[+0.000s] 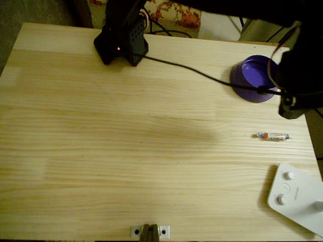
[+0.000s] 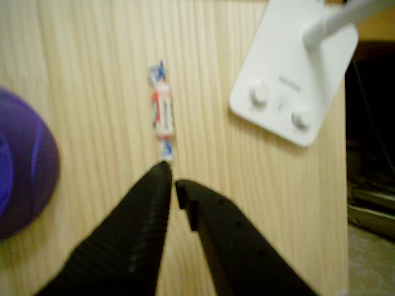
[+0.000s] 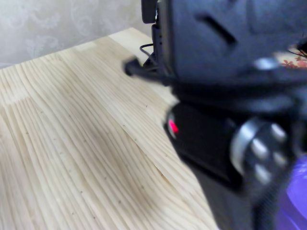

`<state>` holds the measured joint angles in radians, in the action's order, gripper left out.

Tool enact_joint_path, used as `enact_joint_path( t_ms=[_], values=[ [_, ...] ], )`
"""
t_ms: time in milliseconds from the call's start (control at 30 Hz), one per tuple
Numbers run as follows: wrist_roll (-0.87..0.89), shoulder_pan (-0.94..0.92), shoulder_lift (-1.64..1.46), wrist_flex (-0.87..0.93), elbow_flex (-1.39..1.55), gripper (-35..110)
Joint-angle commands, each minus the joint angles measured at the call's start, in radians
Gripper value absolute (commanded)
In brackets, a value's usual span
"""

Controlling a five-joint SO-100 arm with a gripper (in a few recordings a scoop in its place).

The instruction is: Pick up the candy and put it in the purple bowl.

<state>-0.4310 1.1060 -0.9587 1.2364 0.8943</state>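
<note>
Wrist view shows our gripper (image 2: 173,174) with its jaws nearly closed, only a sliver of gap between the tips and nothing held, and the candy (image 2: 162,111) lies on the table (image 2: 92,74) just ahead of those tips, its long axis running straight away from them; the bowl (image 2: 21,169) sits off to the left of the jaws. We judge the candy very light, its wrapper slick and crinkly, so it may skid or twist away when touched. We would open wider and pinch across the firm middle, not the twisted ends.
</note>
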Motion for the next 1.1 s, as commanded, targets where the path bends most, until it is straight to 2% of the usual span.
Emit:
enact_joint_path(
  t_ms=[0,600,933,1067],
  values=[
    [0.009,0.028,0.014,0.006,-0.213,0],
    [0.026,0.097,0.310,0.026,-0.546,0],
    [0.002,0.034,0.328,0.066,-0.534,0],
    [0.006,0.023,0.328,0.075,-0.517,5]
  ],
)
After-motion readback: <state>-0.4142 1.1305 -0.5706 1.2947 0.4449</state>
